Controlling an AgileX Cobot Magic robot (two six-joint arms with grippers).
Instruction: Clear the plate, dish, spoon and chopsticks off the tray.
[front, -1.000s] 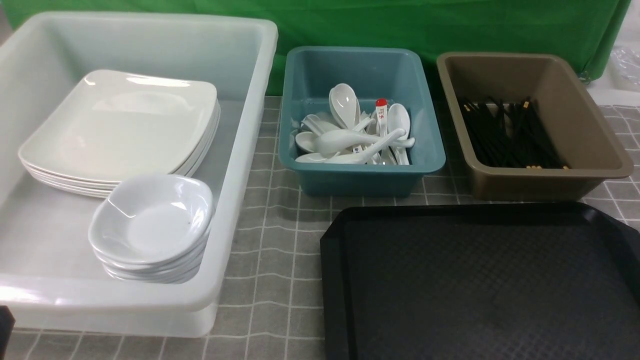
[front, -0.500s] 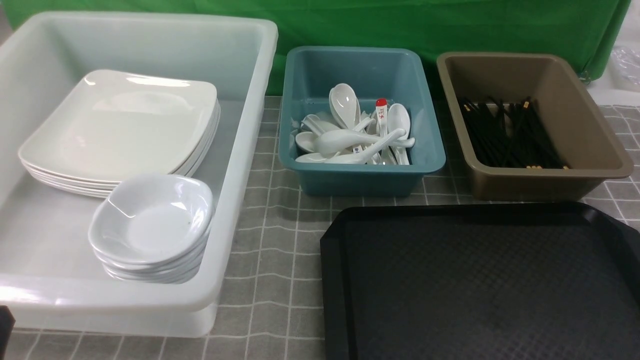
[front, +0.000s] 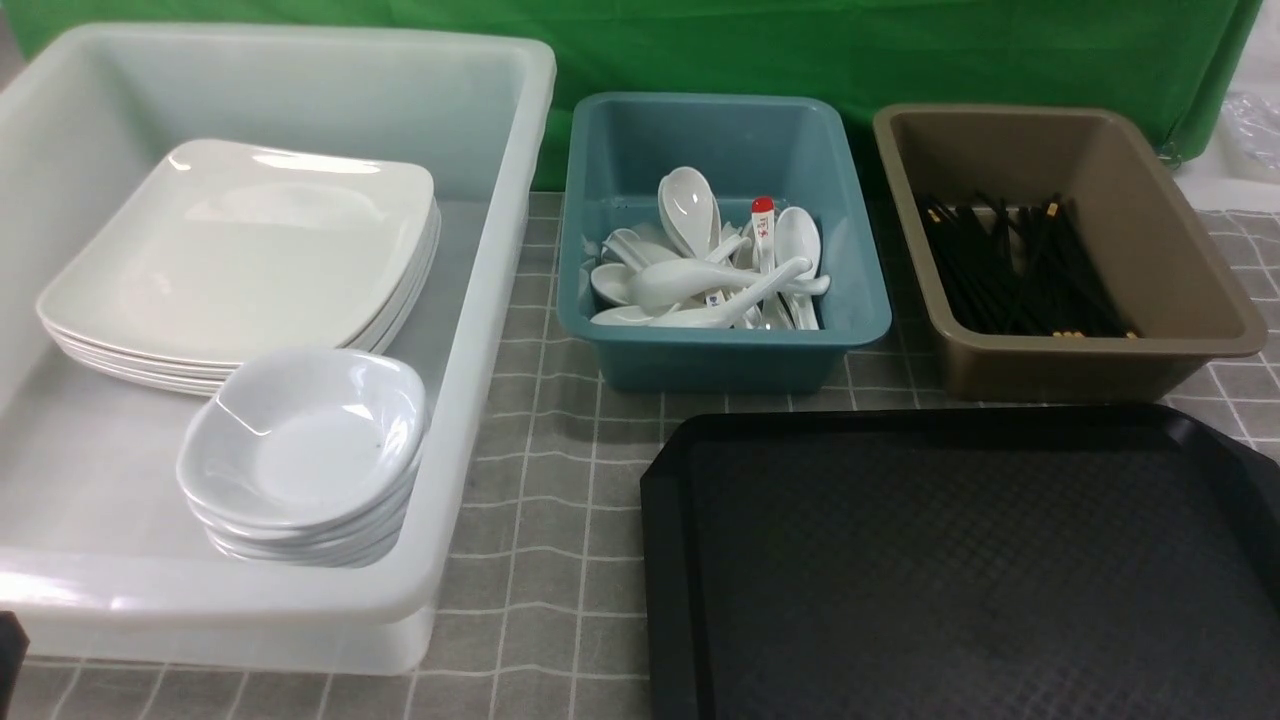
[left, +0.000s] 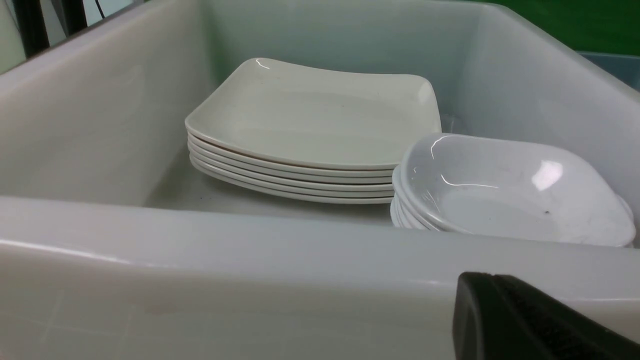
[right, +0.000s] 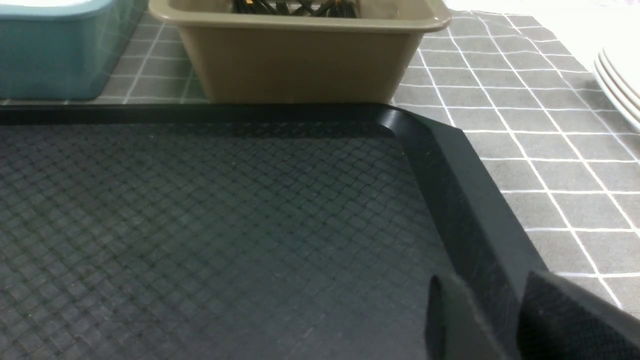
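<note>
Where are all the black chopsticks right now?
The chopsticks lie piled in the brown tub at far right, beside the teal tub, just behind the tray.

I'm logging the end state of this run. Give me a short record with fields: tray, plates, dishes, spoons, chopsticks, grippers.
tray: black tray, nothing on it in view
plates: stacked in the white tub, plate on top
dishes: stacked in front of the plates, same tub
spoons: piled in the teal tub
chopsticks: in the brown tub
left gripper: shut, outside the white tub's near wall
right gripper: at the tray's rim, holding nothing

Staged lab tabletop: green backdrop, sorting tubs
</note>
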